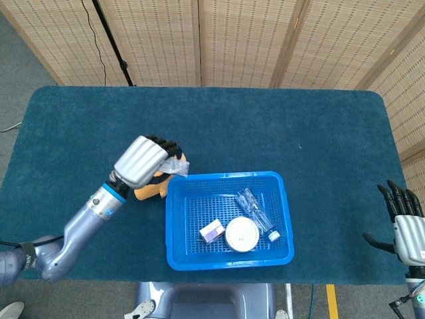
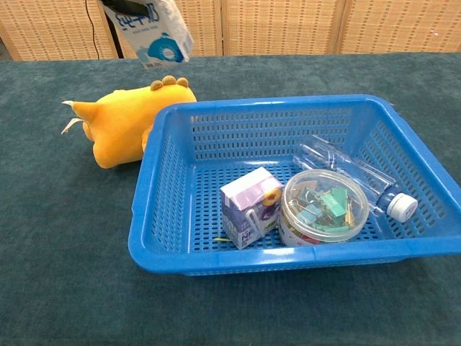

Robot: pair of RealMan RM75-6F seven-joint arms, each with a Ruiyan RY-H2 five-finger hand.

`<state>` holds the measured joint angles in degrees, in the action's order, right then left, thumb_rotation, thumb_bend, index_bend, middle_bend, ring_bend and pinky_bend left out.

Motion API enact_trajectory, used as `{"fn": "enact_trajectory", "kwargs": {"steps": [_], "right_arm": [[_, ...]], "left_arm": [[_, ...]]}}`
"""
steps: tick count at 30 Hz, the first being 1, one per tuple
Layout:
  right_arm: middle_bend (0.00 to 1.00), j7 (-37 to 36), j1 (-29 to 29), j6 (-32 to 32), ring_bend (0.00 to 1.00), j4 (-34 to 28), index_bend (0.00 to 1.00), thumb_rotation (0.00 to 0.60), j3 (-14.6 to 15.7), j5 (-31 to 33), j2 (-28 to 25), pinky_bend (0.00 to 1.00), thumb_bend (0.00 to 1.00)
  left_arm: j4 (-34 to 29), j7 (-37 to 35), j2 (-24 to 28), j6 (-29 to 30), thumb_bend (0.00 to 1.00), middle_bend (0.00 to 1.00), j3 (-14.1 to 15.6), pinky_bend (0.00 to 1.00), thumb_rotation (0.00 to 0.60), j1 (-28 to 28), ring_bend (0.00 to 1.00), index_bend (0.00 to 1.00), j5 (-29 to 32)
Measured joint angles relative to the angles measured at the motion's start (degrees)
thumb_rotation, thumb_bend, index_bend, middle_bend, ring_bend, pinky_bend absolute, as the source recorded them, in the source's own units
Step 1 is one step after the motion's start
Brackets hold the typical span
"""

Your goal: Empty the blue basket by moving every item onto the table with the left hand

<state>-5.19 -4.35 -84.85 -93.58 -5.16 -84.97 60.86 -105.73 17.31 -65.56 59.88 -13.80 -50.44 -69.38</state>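
The left hand (image 1: 143, 161) is curled around a small white-and-blue milk carton (image 2: 153, 30), holding it in the air above the yellow plush toy (image 2: 122, 127) that lies just beside the left wall of the blue basket (image 1: 174, 256). In the chest view only the carton's lower part shows at the top edge, tilted, with dark fingertips on it. The right hand (image 1: 406, 226) hangs off the far right edge of the surface (image 1: 279, 126), fingers spread and holding nothing.

Three items remain in the basket: a purple drink carton (image 2: 250, 206), a round clear tub of binder clips (image 2: 323, 207) touching it, and a clear plastic bottle (image 2: 360, 177) lying behind along the right side.

The main risk, as I judge it, is the drop point. Released here, the carton would land on the plush toy and could roll off or tumble back into the basket. The tilt also suggests a loose grip, so it may slip early. Carrying it further left over bare surface would be safer.
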Motion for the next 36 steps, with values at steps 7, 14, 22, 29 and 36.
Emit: {"fn": "enact_trajectory", "kwargs": {"steps": [7, 14, 22, 29, 36], "right_arm": [[0.0, 1.7, -0.1, -0.1, 0.0, -0.5, 0.0, 0.6, 0.2, -0.4, 0.4, 0.0, 0.0], [0.0, 3.0, -0.4, 0.4, 0.0, -0.7, 0.0, 0.6, 0.3, -0.1, 0.8, 0.0, 0.0], [0.0, 2.5, -0.3, -0.2, 0.0, -0.6, 0.0, 0.6, 0.4, -0.9, 0.6, 0.0, 0.0], [0.0, 1.5, 0.5, -2.3, 0.0, -0.7, 0.0, 0.6, 0.7, -2.7, 0.0, 0.0, 0.0], [0.0, 1.4, 0.7, -2.8, 0.0, -1.4, 0.0, 0.6, 0.7, -3.0, -0.3, 0.0, 0.0]], "left_arm": [[13.4, -14.1, 1.1, 1.0, 0.39, 0.48, 1.7, 0.53, 0.6, 6.0, 0.52, 0.63, -0.9], [29.9, -24.5, -4.1, -1.3, 0.39, 0.42, 5.3, 0.51, 0.6, 9.2, 0.42, 0.57, -3.5], [36.7, -32.1, -7.5, -8.1, 0.07, 0.0, 9.9, 0.12, 0.6, 10.5, 0.0, 0.0, -7.6], [31.6, -31.6, -4.1, -3.8, 0.05, 0.0, 10.3, 0.0, 0.6, 12.8, 0.0, 0.0, -9.2], [22.2, -29.6, 0.8, 3.8, 0.05, 0.0, 10.9, 0.04, 0.6, 16.6, 0.0, 0.0, -12.9]]}}
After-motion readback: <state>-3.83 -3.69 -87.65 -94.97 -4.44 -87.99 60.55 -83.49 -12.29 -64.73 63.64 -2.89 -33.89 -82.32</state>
